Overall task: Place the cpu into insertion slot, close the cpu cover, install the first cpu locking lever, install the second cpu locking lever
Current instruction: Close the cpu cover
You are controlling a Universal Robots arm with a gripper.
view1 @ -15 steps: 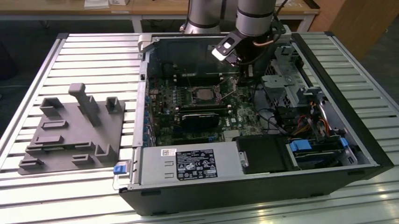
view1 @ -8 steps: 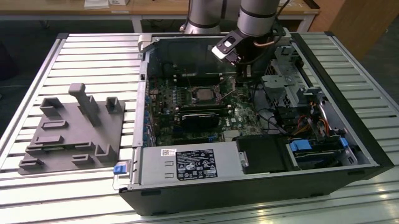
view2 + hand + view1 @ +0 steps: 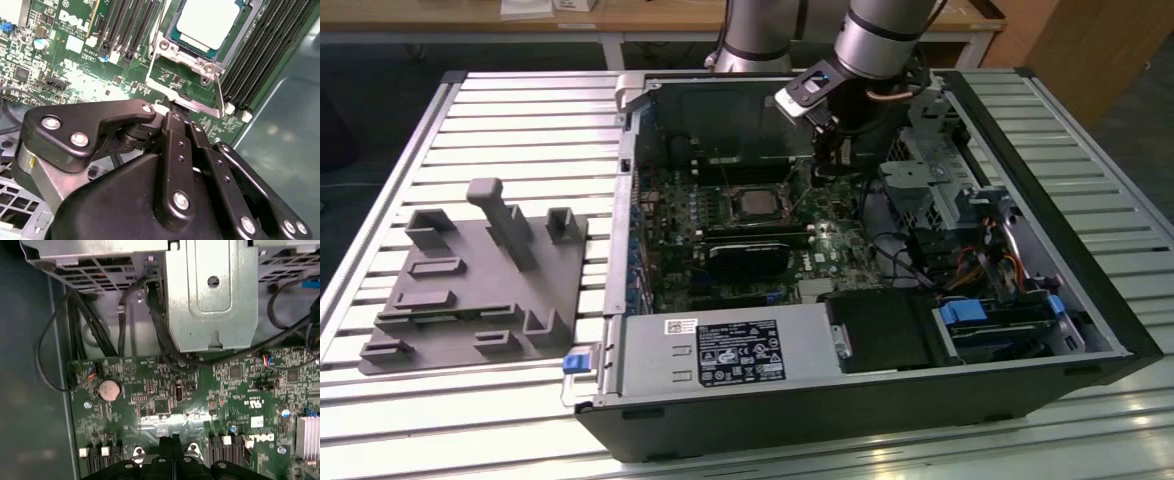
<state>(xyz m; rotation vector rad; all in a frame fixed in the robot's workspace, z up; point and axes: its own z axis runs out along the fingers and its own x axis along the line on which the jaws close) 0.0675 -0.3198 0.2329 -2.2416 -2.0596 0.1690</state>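
Reaches into the open computer case (image 3: pixel 854 425) in the exterior view, gripper (image 3: pixel 831 160) just beside the insertion slot (image 3: pixel 754 203). Reveals in the second wrist view the cpu (image 3: pixel 207 20) lying in that slot, cpu cover (image 3: pixel 185 54) framing it, gripper clenched shut at the slot's corner. Adds in the first wrist view a metal cage (image 3: pixel 210 300) beyond the gripper from the slot.

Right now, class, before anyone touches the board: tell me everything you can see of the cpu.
The cpu is a flat square chip with a dull silver-beige metal face, a rounded corner and a thin teal-green border. It lies flat on the green motherboard, framed by the silvery cpu cover along the sides that show. Its far part is cut off in the second wrist view. Nothing rests on its face, and the tool is apart from it.
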